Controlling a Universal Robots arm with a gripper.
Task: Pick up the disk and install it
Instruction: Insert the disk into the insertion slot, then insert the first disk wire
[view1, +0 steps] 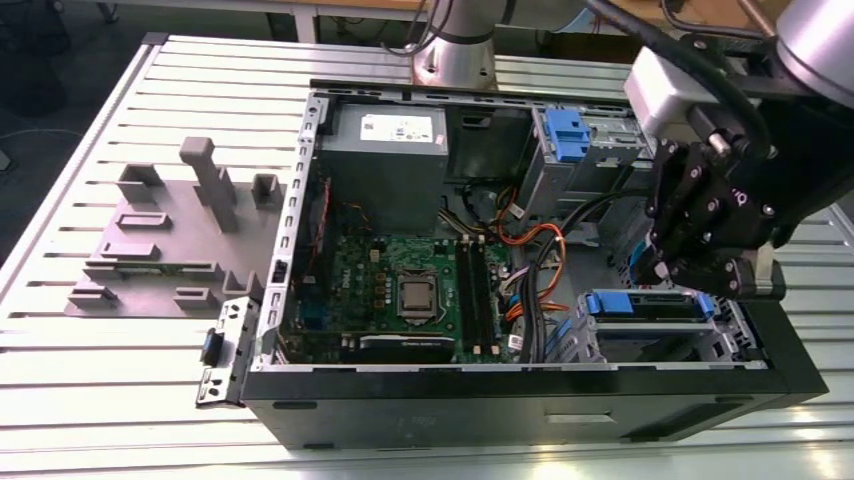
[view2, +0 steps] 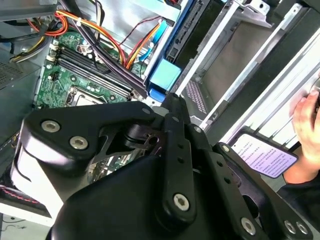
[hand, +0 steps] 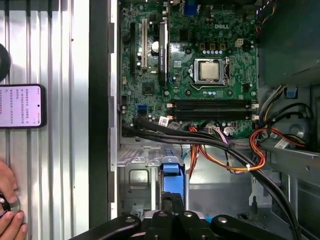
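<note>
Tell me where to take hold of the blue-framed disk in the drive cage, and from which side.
Likely by the blue frame along the disk's exposed top edge, coming straight down through the case's open side. It sits in the grey cage, whose metal walls cover its flanks, so only that upper edge is free.

A robotics lab, shown by a slatted aluminium bench (view1: 107, 400), an opened computer case (view1: 467, 415) laid on it, grey moulded fixtures (view1: 147, 235) set beside the case, a robot arm's base (view1: 454, 55) mounted beyond it; a phone (hand: 21, 106) is laid on the slats.
</note>
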